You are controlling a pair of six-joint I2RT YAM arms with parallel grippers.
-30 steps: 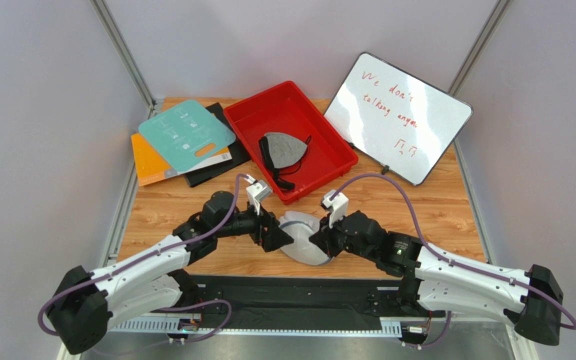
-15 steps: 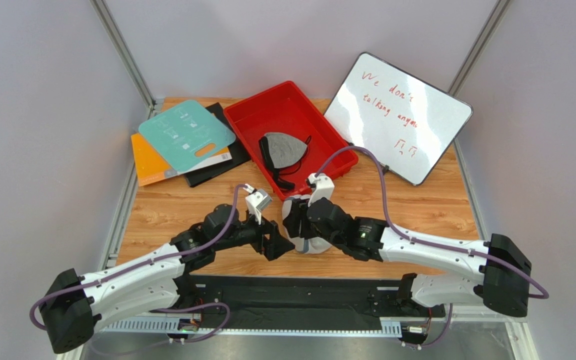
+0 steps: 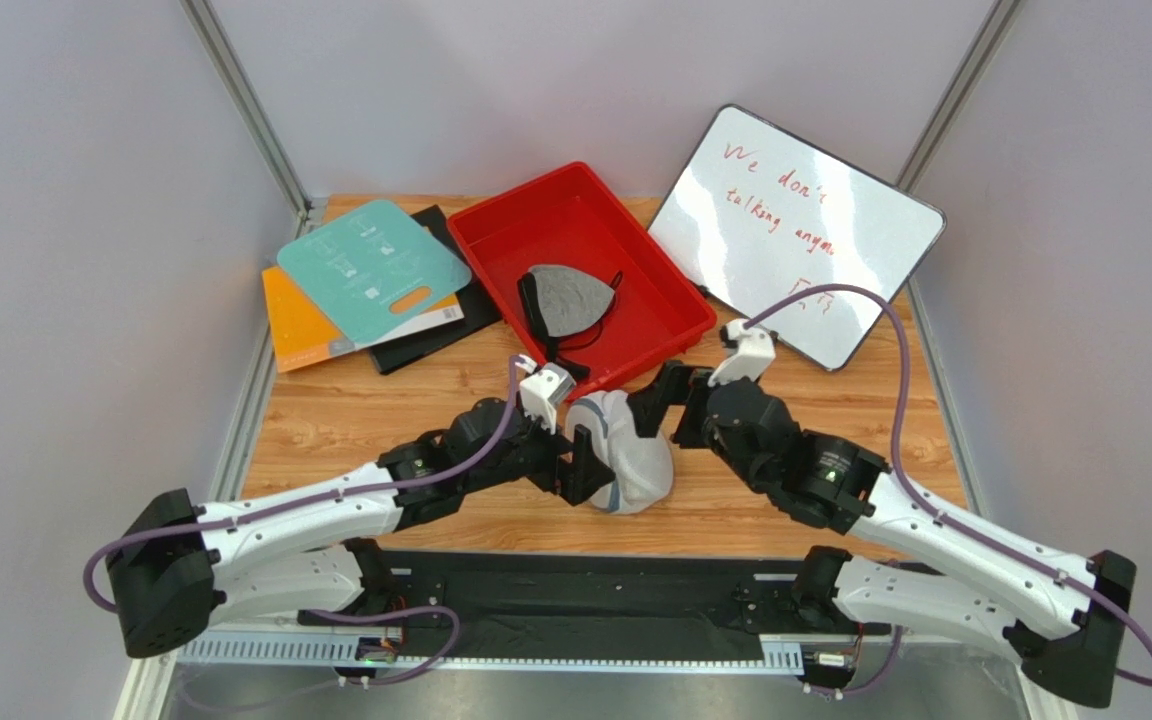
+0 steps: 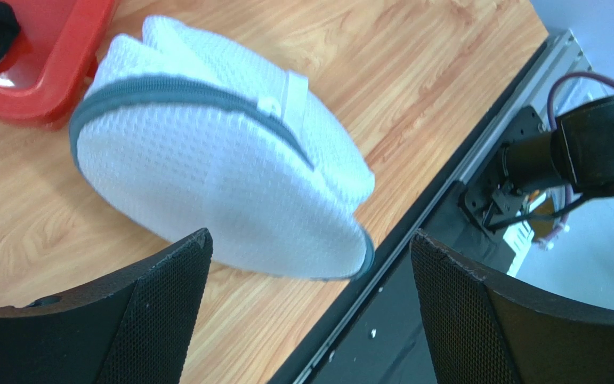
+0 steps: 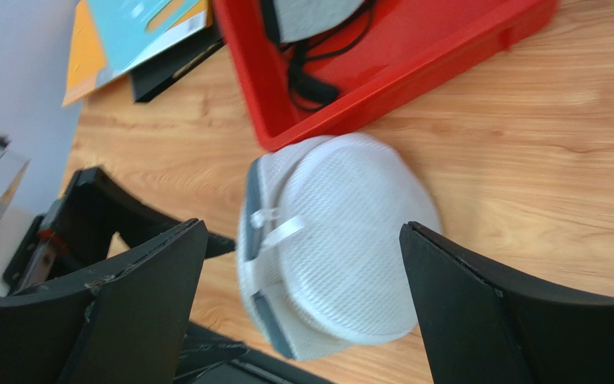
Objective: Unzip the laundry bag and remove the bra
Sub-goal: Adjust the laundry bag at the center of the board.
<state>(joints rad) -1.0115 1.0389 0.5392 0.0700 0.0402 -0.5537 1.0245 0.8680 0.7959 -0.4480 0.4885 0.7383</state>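
Note:
The laundry bag (image 3: 630,455) is a round white mesh pouch with a grey zipper band, zipped shut. It stands tilted on its edge on the wooden table, just in front of the red tray. My left gripper (image 3: 579,465) is open right beside its left side; in the left wrist view the laundry bag (image 4: 222,184) lies just beyond the left gripper (image 4: 310,238). My right gripper (image 3: 669,408) is open at the bag's far right; in the right wrist view the laundry bag (image 5: 342,264) sits between its spread fingers without touching them. The right gripper (image 5: 302,230) holds nothing. The bra is in the red tray.
A red tray (image 3: 657,278) behind the bag holds a grey bra with black straps (image 3: 564,300). A whiteboard (image 3: 800,233) leans at the back right. Teal, orange and black boards (image 3: 372,263) lie at the back left. A black rail (image 3: 582,578) runs along the near edge.
The right gripper carried the bag toward the red tray, opened, let it go and drew back to the far right. The left arm moved right, up to the bag.

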